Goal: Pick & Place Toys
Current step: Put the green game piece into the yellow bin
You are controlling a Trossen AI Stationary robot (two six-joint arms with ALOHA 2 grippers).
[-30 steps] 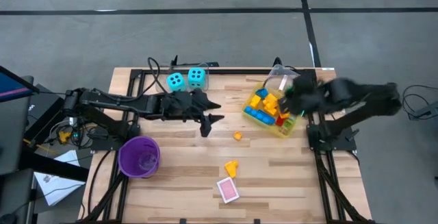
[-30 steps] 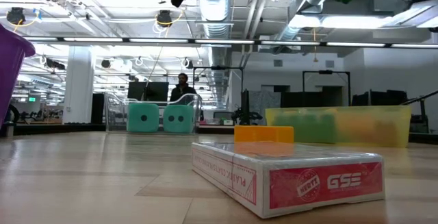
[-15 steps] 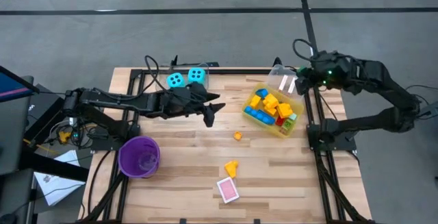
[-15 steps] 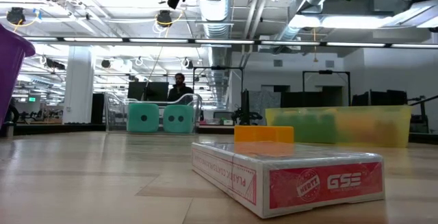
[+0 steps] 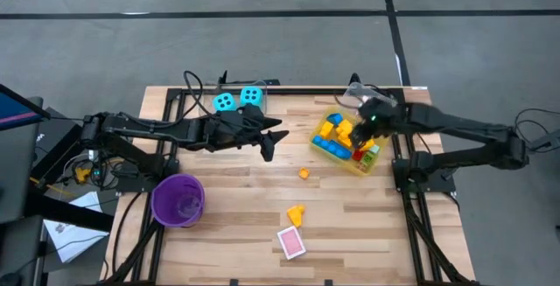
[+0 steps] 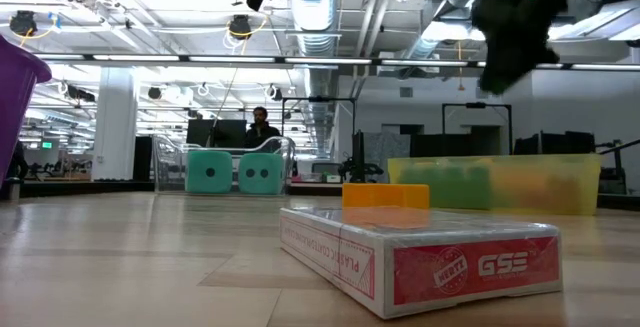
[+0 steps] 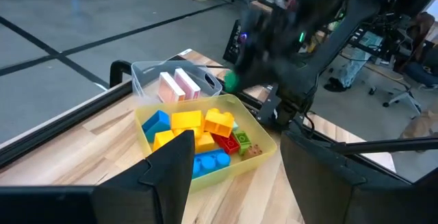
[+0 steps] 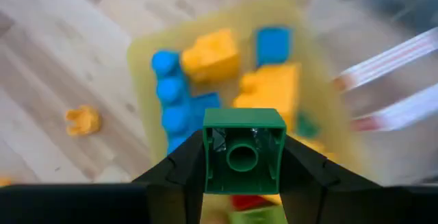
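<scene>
My right gripper [image 5: 367, 123] hovers over the yellow bin [image 5: 374, 160], shut on a green brick [image 8: 243, 148]. The bin holds yellow, blue, red and green bricks. My left gripper [image 5: 269, 144] hangs open and empty above the table's middle, left of the bin. Two cyan dice [image 5: 238, 100] sit at the far edge. An orange brick [image 5: 304, 173], a yellow-orange brick [image 5: 296, 214] and a pink card box [image 5: 291, 243] lie flat on the wood. My right gripper pinches the green brick by two opposite sides [image 8: 208, 161] between its two fingers. The brick's hollow underside faces the wrist camera. The fingers slant downward from the table's right side. The brick hangs clear above the bin's bricks.
A purple cup [image 5: 178, 200] stands near the left edge. A clear container [image 5: 357, 102] with pink cards sits behind the bin at the far right. Bare wood lies between the loose bricks and the cup.
My right gripper, which rose toward the far right corner half a second ago, has swung down and leftward over the yellow bin, still shut on the green brick. My left gripper has rolled a little in place.
</scene>
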